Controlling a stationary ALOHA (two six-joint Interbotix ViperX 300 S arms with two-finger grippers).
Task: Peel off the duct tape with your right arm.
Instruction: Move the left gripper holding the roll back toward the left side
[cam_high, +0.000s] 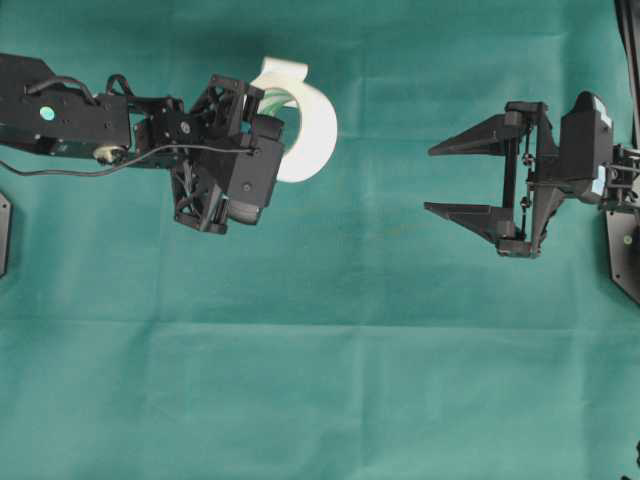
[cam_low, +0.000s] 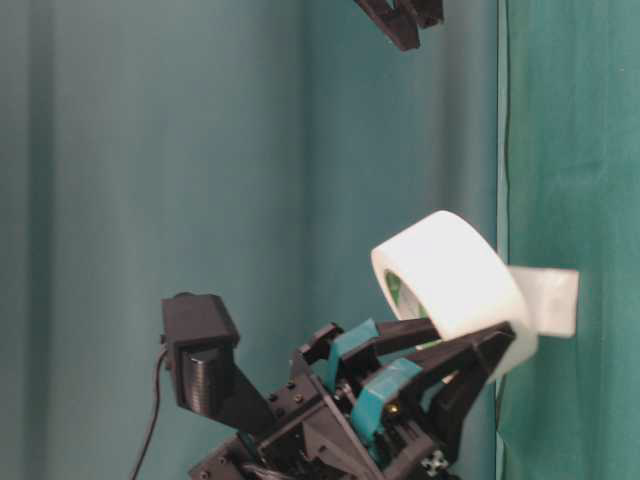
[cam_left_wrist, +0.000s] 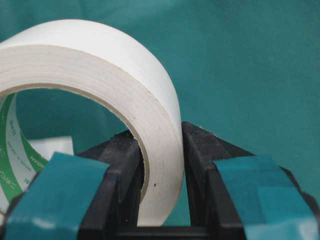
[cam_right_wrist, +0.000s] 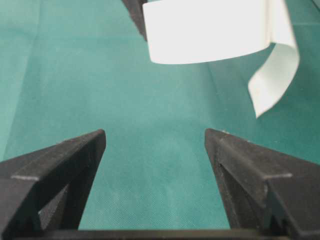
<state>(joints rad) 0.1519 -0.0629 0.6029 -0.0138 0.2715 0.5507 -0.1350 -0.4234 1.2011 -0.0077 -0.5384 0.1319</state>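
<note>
Left claw (cam_left_wrist: 160, 165) clenches the tape (cam_high: 312, 125) wall, holding it aloft; right claw (cam_high: 440, 180), released and well apart, should approach squarely and pinch only the tab (cam_right_wrist: 272, 75).

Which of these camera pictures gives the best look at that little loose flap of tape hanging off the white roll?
The right wrist view: the loose tab hangs unobstructed, curling off the duct tape. The table-level view shows it flat but at the cloth's edge; overhead it is a small piece above the roll; in the left wrist view it is a sliver seen through the core.
</note>
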